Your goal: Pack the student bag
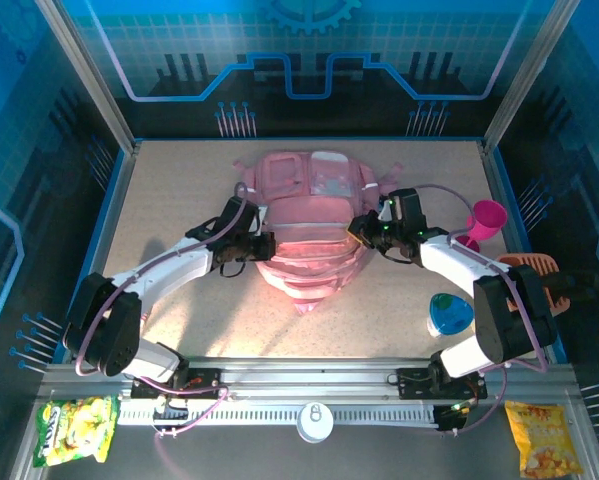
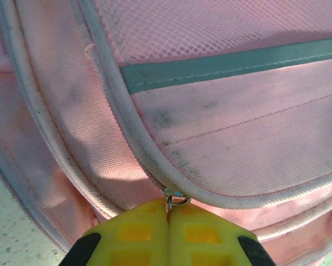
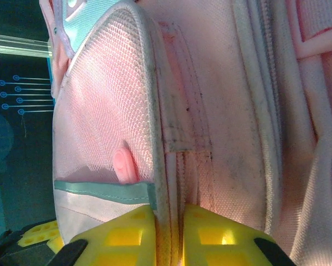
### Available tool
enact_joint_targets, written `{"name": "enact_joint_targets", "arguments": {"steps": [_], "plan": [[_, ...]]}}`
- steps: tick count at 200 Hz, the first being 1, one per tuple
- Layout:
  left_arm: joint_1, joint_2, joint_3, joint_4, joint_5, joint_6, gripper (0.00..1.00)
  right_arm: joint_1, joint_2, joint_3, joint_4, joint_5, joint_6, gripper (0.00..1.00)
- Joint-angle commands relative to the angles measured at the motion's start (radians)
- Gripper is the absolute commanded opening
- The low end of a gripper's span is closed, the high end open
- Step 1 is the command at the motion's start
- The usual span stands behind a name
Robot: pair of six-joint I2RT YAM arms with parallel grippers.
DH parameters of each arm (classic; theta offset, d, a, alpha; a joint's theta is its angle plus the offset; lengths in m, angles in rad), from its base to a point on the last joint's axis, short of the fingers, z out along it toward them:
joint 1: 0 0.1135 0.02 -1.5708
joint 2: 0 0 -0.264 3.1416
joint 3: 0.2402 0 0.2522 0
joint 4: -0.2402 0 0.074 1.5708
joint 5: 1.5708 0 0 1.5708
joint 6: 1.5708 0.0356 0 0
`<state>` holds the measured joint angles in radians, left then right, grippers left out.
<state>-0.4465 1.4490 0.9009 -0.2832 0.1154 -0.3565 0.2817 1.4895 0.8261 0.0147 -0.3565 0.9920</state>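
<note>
Two grippers meet the student bag [image 1: 309, 225], which lies flat at the middle of the table [image 1: 179, 180]. The left gripper [image 1: 262, 245] is at the bag's left flank and the right gripper [image 1: 359, 232] at its right flank; from above, both sets of fingertips are too small to make out. In the left wrist view, the yellow fingers [image 2: 138, 233] are pressed together on a small metal zip ring [image 2: 175, 198] at the pale piping, though how much of the ring lies between the pads is hidden. In the right wrist view, the fingers [image 3: 127, 235] clamp a piped seam of the bag beside its mesh pocket [image 3: 107, 111]. A pink shape [image 3: 124, 165] behind the mesh cannot be identified. Far right on the table stands a magenta cup [image 1: 484, 222] — near it an orange object [image 1: 534, 268], partly covered by the right arm.
</note>
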Motion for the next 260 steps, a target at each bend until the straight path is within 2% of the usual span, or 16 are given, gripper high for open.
{"name": "enact_joint_targets", "arguments": {"steps": [1,34,55,67,93,123,181,199,215,235,260], "plan": [[0.023,-0.013,-0.026,0.047,0.057,0.005,0.0,-0.048,-0.042,0.005,-0.026,0.063,-0.012,0.2],[-0.026,-0.03,-0.013,0.073,0.083,-0.001,0.0,-0.013,-0.101,-0.04,-0.036,0.029,0.138,0.45],[-0.082,-0.027,0.017,0.063,0.064,0.005,0.0,0.078,-0.174,-0.079,-0.057,0.128,0.241,0.56],[-0.108,-0.021,0.032,0.065,0.05,-0.004,0.0,0.128,-0.205,-0.106,-0.044,0.187,0.304,0.6],[-0.159,0.001,0.06,0.081,0.053,-0.019,0.0,0.2,-0.209,-0.13,-0.012,0.247,0.397,0.62],[-0.206,0.046,0.094,0.075,0.06,-0.011,0.0,0.223,-0.152,-0.11,0.023,0.243,0.422,0.59],[-0.201,0.056,0.125,-0.081,-0.04,0.06,0.0,0.181,-0.103,-0.091,0.011,0.27,0.325,0.33],[-0.168,0.045,0.121,-0.133,-0.059,0.07,0.0,0.153,-0.1,-0.087,-0.011,0.288,0.273,0.23],[-0.126,0.022,0.099,-0.149,-0.054,0.068,0.0,0.136,-0.109,-0.088,-0.026,0.306,0.249,0.19],[-0.051,-0.003,0.075,-0.143,-0.033,0.051,0.0,0.132,-0.124,-0.09,-0.036,0.326,0.231,0.18],[0.034,0.026,0.084,-0.096,0.052,0.001,0.0,0.132,-0.114,-0.09,-0.01,0.315,0.216,0.19]]}}
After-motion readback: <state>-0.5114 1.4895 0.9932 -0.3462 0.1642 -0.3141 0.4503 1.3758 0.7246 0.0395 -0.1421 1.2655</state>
